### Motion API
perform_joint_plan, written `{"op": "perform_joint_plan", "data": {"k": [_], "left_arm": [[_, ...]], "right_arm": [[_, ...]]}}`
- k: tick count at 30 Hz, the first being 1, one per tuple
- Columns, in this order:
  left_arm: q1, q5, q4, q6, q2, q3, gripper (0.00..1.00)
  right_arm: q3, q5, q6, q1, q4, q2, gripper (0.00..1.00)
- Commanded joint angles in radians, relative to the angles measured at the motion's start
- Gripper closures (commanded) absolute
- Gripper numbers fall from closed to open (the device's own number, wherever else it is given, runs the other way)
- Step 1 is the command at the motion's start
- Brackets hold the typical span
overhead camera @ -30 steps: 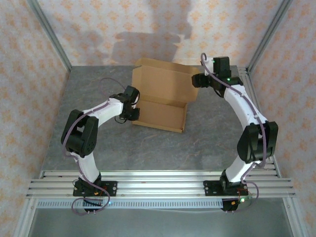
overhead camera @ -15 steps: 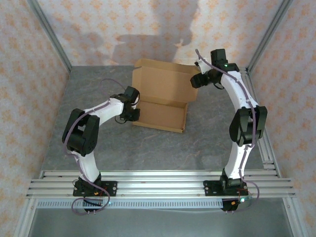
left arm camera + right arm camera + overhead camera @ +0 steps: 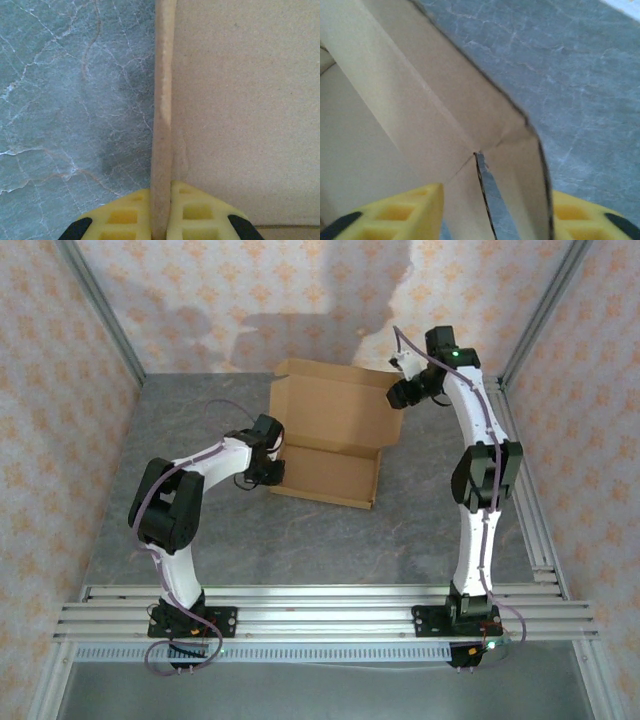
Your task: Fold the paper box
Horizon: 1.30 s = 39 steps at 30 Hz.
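The paper box (image 3: 335,430) is brown cardboard, lying partly folded at the middle back of the table, its rear panel raised. My left gripper (image 3: 268,455) is at the box's left side. In the left wrist view this gripper (image 3: 162,192) is shut on a standing side flap (image 3: 162,100), edge-on between the yellow pads. My right gripper (image 3: 402,392) is at the box's back right corner. In the right wrist view its jaws (image 3: 497,205) stand apart, straddling a slit corner of two flaps (image 3: 470,120). The cardboard reaches both yellow fingers (image 3: 417,210) but is not pressed flat.
The grey marbled table (image 3: 200,530) runs out to patterned walls on three sides. Metal frame posts (image 3: 100,310) rise at the back corners, and an aluminium rail (image 3: 320,610) holds both arm bases at the near edge.
The right arm has straightened and its gripper has shifted slightly down along the box's right corner, with its jaws narrowing around the flaps. The left arm and the box have stayed put.
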<state>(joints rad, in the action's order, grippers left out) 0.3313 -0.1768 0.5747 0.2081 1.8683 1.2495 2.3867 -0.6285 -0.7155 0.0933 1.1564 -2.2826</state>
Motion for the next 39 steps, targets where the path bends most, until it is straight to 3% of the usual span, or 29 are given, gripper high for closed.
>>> {"op": "perform_joint_plan", "data": {"k": [1,4,7,9,12,15,20,30,33,35,39], "left_arm": [[-0.010,-0.013,0.001,-0.012,0.006,0.022,1.00],[-0.010,-0.015,0.000,-0.011,0.005,0.023,1.00],[-0.010,-0.014,0.001,-0.013,0.005,0.024,1.00],[-0.011,-0.012,0.001,-0.014,0.005,0.022,1.00],[-0.011,-0.013,-0.002,-0.014,0.005,0.018,1.00],[-0.011,-0.013,-0.004,-0.012,0.006,0.018,1.00],[-0.011,-0.014,-0.005,-0.013,0.006,0.017,1.00],[-0.011,-0.019,-0.013,-0.013,0.006,0.010,1.00],[-0.011,-0.020,-0.015,-0.012,0.009,0.011,1.00],[-0.012,-0.021,-0.016,-0.011,0.011,0.010,1.00],[-0.011,-0.020,-0.014,-0.014,0.011,0.010,1.00]], "right_arm": [[0.090,-0.030,-0.073,0.002,0.179,-0.034,0.69],[0.094,-0.017,-0.076,0.002,0.186,-0.030,0.79],[0.093,-0.006,-0.076,0.002,0.190,-0.017,0.70],[0.092,0.008,-0.076,0.002,0.190,-0.009,0.69],[0.092,0.018,-0.083,0.002,0.197,-0.002,0.83],[0.092,0.018,-0.087,0.002,0.204,0.001,0.81],[0.096,0.030,-0.078,0.001,0.196,0.009,0.67],[0.109,0.038,-0.054,0.002,0.166,0.028,0.65],[0.107,0.035,-0.044,0.002,0.159,0.033,0.60],[0.107,0.033,-0.044,0.002,0.159,0.036,0.61],[0.108,0.035,-0.044,0.002,0.161,0.040,0.72]]}}
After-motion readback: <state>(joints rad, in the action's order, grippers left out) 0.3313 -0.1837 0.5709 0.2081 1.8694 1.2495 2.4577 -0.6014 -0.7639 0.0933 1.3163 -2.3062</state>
